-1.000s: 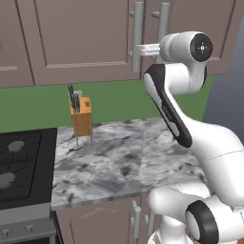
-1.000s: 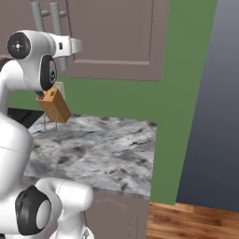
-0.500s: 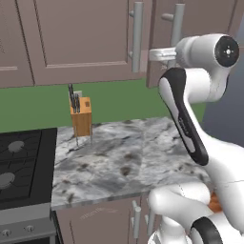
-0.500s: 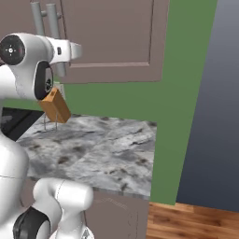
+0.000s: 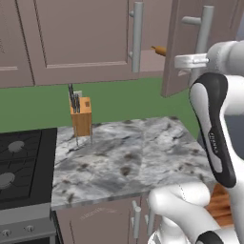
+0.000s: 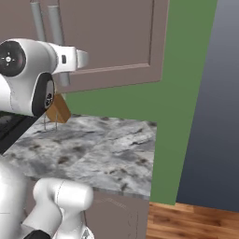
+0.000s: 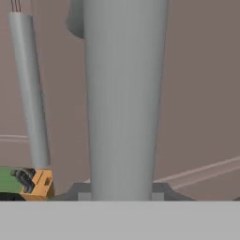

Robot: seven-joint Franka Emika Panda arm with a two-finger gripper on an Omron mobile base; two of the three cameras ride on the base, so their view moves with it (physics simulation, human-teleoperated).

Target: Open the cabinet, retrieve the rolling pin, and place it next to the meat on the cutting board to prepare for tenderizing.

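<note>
Taupe-brown recessed-panel wall cabinet door (image 5: pixel 183 52) stands partly open; jaws clamped on its long grey metal bar handle (image 7: pixel 124 98); pull along the hinge arc, staying square; orange-brown wooden rolling pin (image 5: pixel 159 50) peeks behind the door.

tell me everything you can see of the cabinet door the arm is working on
The cabinet door is taupe-brown with a recessed panel, and looks like painted wood. It stands swung partly open, its free edge out toward the robot. A long vertical grey metal bar handle sits on two short posts. The gripper is shut on that handle, which rises huge between its jaws in the hand view. Behind the opened edge, the orange-brown tip of the rolling pin peeks out.
</note>
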